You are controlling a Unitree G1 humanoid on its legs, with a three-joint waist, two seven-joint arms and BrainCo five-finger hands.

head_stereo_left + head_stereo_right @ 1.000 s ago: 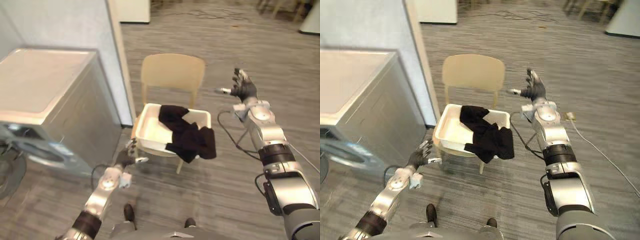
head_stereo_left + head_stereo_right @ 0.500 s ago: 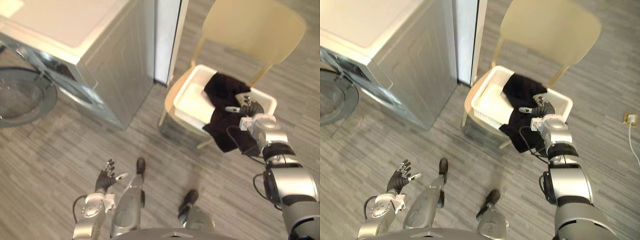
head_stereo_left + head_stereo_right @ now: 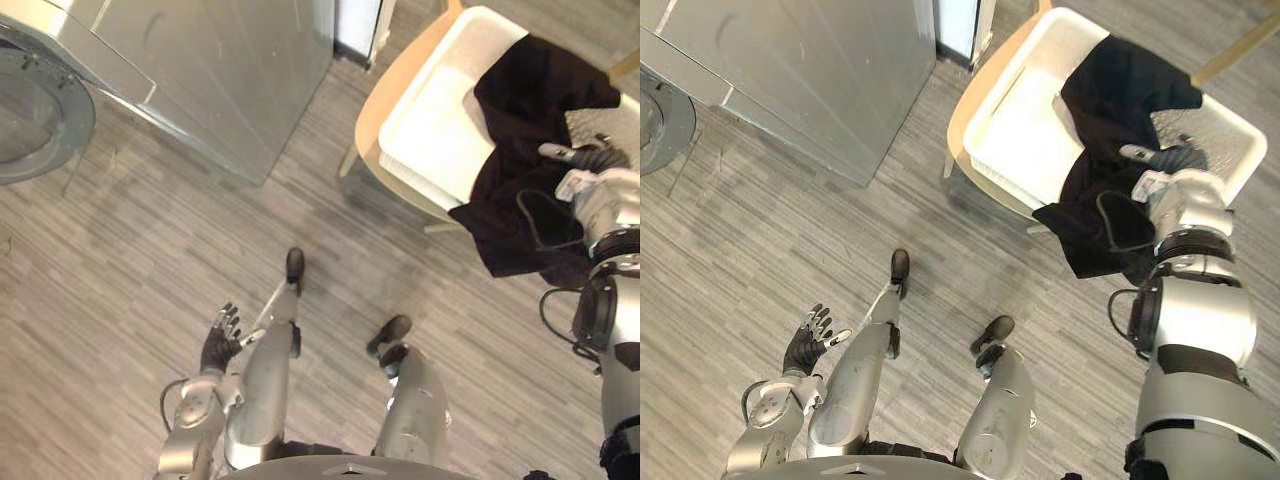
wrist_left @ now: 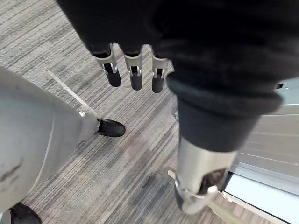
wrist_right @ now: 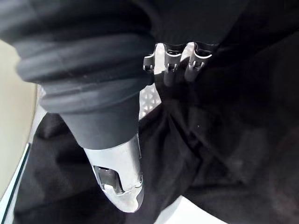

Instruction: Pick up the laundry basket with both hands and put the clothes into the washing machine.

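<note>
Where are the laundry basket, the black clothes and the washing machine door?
laundry basket (image 3: 440, 125), left eye view, on its bare white floor.
black clothes (image 3: 510, 150), left eye view, on the middle of the heap.
washing machine door (image 3: 35, 125), left eye view, on its round glass.

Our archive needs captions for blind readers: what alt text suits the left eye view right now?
The right hand is over black clothes draped across a white laundry basket on a tan chair. The left hand, open, hovers low above the floor, with the washing machine upper left.
</note>
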